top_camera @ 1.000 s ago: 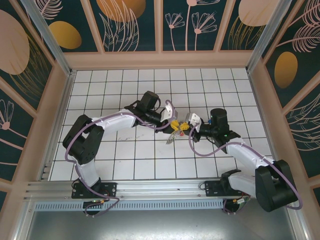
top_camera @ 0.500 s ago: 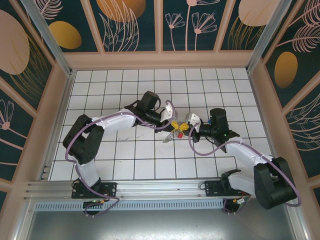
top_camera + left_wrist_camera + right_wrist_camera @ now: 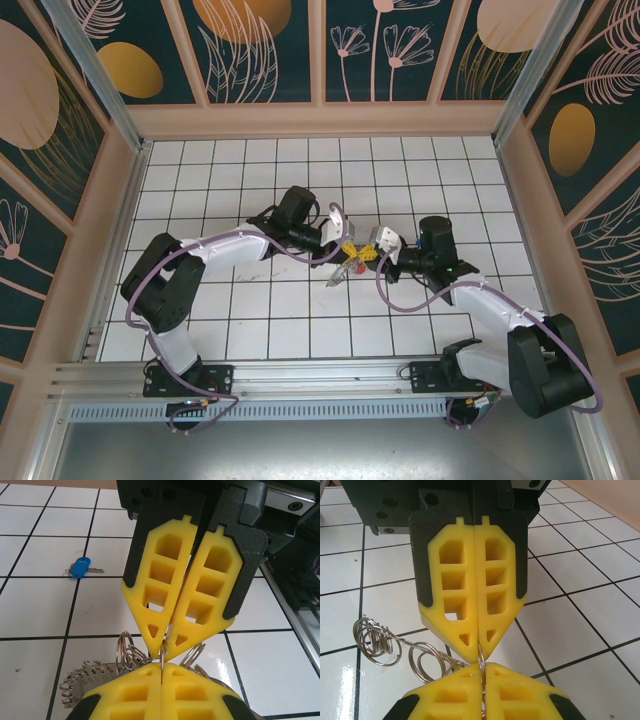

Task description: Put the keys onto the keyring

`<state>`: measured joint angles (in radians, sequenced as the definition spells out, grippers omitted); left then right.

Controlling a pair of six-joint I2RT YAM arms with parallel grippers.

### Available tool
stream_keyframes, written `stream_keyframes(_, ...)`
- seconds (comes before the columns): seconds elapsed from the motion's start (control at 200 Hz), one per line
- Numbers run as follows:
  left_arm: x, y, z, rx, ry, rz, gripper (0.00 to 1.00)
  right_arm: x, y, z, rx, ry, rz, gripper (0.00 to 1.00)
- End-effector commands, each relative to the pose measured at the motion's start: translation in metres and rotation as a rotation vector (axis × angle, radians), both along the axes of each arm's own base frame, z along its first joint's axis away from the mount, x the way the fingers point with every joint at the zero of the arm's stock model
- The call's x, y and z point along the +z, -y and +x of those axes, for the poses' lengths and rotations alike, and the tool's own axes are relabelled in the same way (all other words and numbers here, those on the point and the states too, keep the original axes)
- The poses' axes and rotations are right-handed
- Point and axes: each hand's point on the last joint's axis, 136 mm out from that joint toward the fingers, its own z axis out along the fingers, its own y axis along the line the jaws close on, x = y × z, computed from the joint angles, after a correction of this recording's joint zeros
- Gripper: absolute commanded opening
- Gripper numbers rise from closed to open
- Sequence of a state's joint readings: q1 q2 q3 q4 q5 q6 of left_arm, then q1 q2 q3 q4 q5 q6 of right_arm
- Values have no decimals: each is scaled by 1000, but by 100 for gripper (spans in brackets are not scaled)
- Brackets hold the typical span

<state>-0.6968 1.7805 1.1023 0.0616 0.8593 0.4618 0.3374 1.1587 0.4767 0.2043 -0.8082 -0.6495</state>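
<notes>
Top external view: the two arms reach inward over the white tiled surface (image 3: 250,330) and meet tip to tip near its middle, well away from all four edges. The left tool (image 3: 350,249) and the right tool (image 3: 368,252) face each other, their yellow fingertips almost touching. The keyring (image 3: 342,273) hangs from the meeting point on the side toward the near edge.

Left wrist view: the left tool's own yellow fingers (image 3: 130,695) are pressed together at the bottom of the picture, pinching a thin strand of the keyring's wire between them. Opposite, the right tool points down at them. Its fingers stand slightly apart at the base and converge at the tips, closed on the same wire. Small silvery rings (image 3: 126,652) bunch on either side of the grip. The fringed part of the loop spreads below and left of them; whether it rests on the tile cannot be told. A blue-headed key (image 3: 80,569) lies flat on a tile farther off, well apart from the keyring.

Right wrist view: the left tool's fingers sit flush together, with the wire emerging at their tips.
</notes>
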Motion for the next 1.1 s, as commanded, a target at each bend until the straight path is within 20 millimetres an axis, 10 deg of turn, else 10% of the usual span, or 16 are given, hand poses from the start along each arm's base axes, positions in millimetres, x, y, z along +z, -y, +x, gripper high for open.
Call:
stream_keyframes(0.0,33,2,-2,-8,36,-74,0,7,1,8,-8,46,-27,10)
stream_keyframes(0.37,48,-1,-1,30,63,-98,0,15,2,19,-20,108,-70,0)
stream_keyframes(1.096,4,-4,0,14,12,16,21,24,-11,10,105,114,-18,0)
